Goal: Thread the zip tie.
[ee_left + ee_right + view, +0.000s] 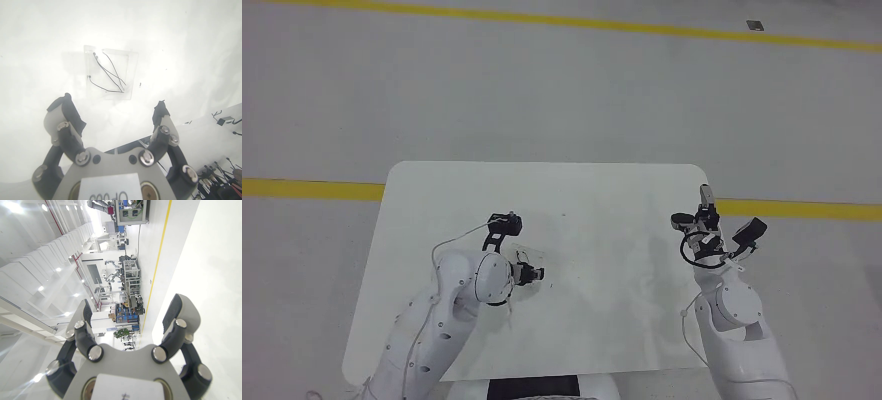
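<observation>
While the left arm (447, 300) and right arm (737, 305) hang over the white surface (592, 200) seen from above, the left wrist view has the left claw (113, 99) spread open and empty, near a clear tray (133, 75) holding four black zip ties (111, 76); the right wrist view has the right claw (131, 299) open too, gripping nothing.

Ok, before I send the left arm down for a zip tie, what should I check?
1. Left gripper open and empty: ok.
2. Ties in sight: ok, four lie in the clear tray.
3. One tie lying apart from the others: not ok, they cross and meet near their tails.
4. Left gripper lined up over a tie: not ok, the tray lies ahead of the fingertips, not between them.
5. Right gripper open and empty: ok.
6. Right gripper aimed at the tray: not ok, it points out at the room past the table edge.
</observation>
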Robot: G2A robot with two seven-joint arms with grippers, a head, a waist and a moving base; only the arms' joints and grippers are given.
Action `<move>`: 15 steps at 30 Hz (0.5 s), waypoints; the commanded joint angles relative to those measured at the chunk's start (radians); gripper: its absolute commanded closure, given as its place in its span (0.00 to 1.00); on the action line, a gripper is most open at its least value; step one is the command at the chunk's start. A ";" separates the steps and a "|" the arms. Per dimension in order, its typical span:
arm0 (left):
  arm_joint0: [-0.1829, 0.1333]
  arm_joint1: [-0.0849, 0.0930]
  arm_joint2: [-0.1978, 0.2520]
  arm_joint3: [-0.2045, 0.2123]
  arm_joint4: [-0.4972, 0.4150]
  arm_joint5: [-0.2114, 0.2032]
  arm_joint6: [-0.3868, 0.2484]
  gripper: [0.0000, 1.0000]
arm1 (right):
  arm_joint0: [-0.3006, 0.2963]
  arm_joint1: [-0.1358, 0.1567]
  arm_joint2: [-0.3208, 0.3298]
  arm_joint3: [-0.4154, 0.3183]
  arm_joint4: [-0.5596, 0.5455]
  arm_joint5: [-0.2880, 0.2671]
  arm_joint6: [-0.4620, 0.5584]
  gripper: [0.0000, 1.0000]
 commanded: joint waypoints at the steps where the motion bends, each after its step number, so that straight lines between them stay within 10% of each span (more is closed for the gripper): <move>1: -0.018 -0.001 -0.021 0.029 -0.056 0.000 -0.001 0.00 | 0.000 0.000 0.000 0.000 0.000 0.000 0.000 0.00; 8: -0.082 -0.008 -0.038 0.127 -0.123 0.000 -0.001 0.00 | 0.000 0.000 0.000 0.000 0.000 0.000 0.000 0.00; 15: -0.082 -0.008 -0.038 0.127 -0.123 0.000 -0.001 0.00 | 0.000 0.000 0.000 0.000 0.000 0.000 0.000 0.00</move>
